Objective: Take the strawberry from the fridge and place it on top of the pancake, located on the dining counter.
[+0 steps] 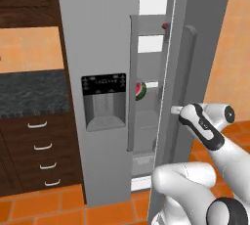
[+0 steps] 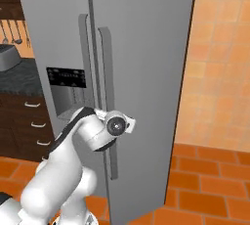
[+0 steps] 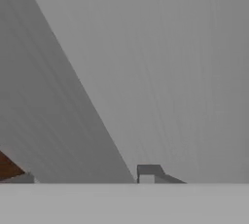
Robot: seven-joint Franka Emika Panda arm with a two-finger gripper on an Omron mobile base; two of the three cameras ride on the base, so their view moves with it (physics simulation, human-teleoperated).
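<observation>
The grey fridge (image 1: 97,48) has its right door (image 1: 200,48) swung partly open, and grey see-through shelves show in the gap. On an upper shelf a tiny red strawberry (image 1: 165,25) peeks out, half hidden by the door's edge. My gripper (image 1: 175,108) reaches in at that edge, beside the long handle (image 1: 188,72), and its fingers are hidden there. The hand view is pressed close to grey door panels with one fingertip (image 3: 148,172) showing. From the right base view the fridge (image 2: 146,48) looks closed and my wrist is against its handles. The pancake and the dining counter are out of view.
A watermelon slice (image 1: 140,91) lies on a middle shelf inside the gap. Left of the fridge stand dark wood drawers (image 1: 41,146) under a black-speckled countertop (image 1: 29,92). The floor (image 1: 49,204) is orange tile, and an orange tiled wall (image 2: 219,72) lies to the right.
</observation>
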